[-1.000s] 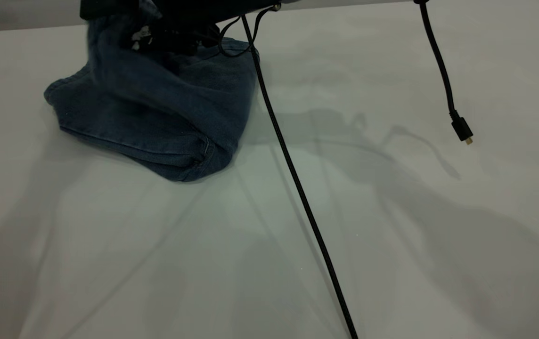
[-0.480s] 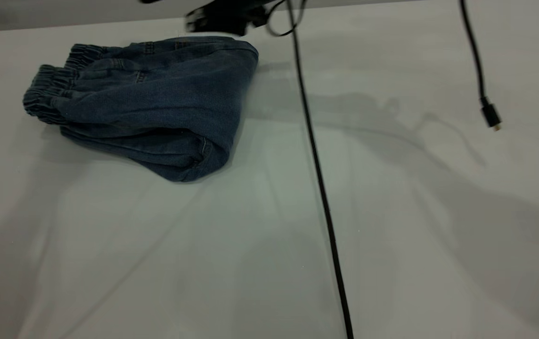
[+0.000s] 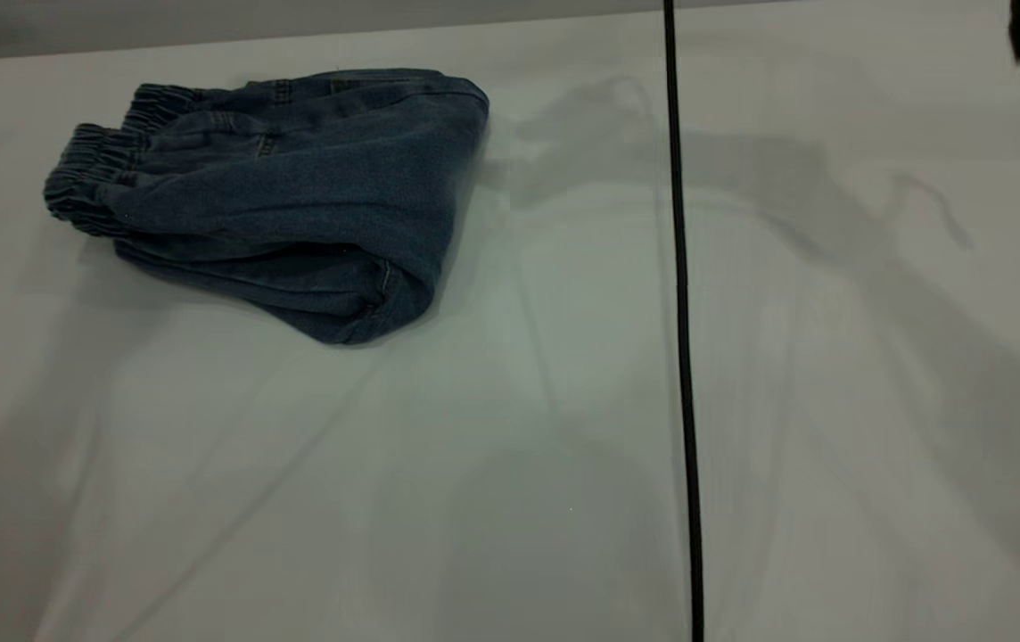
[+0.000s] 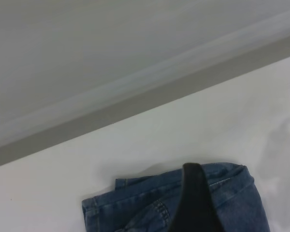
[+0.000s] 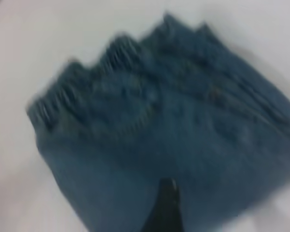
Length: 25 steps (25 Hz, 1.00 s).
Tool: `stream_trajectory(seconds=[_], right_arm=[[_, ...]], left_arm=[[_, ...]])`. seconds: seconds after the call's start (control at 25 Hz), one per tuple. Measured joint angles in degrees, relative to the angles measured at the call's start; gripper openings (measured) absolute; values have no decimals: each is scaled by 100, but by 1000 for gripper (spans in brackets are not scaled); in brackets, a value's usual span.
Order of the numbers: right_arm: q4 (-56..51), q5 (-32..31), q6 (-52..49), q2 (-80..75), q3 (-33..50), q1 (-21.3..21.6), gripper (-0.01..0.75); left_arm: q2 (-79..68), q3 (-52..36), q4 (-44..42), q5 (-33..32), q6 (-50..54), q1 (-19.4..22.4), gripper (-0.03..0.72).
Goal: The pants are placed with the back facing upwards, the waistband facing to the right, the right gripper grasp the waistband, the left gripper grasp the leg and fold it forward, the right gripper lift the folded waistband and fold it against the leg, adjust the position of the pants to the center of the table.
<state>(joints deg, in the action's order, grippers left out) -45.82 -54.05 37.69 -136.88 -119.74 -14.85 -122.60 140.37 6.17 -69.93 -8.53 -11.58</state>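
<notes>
one folded bundle of denim, the pants (image 3: 287, 192), lies flat on the table (image 3: 510, 464) at the far left of the exterior view, well off centre. the waistband (image 3: 91, 174) is bunched along the bundle's left edge, its gathers ruched, and a rounded fold faces right and toward the camera. nothing holds the cloth in that view; only a thin black cable (image 3: 681, 357) hangs down across the table to the right of the pants, apart from them. the left gripper (image 4: 193, 203) shows as one dark finger tip above the denim in its wrist view, and i cannot tell how far it gapes. the right gripper (image 5: 165, 208) is likewise a blurred dark tip over the pants, its opening not readable
</notes>
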Motion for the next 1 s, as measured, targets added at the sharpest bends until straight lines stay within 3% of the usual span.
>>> stream_trajectory(seconds=[0.2, 0.36, 0.56, 1.0], right_arm=[[1857, -702, -1112, 210, -698, 0, 582], [2730, -1152, -1582, 616, -757, 0, 582], [3141, -1621, -1779, 1235, -752, 0, 582], [3239, -1614, -2088, 3125, -511, 0, 582]], left_arm=[[-13, 0, -5, 0, 0, 0, 468], [-13, -8, -20, 0, 0, 0, 468], [-13, -88, -87, -1, 0, 0, 468], [-13, -1009, -281, 6, 0, 0, 468]])
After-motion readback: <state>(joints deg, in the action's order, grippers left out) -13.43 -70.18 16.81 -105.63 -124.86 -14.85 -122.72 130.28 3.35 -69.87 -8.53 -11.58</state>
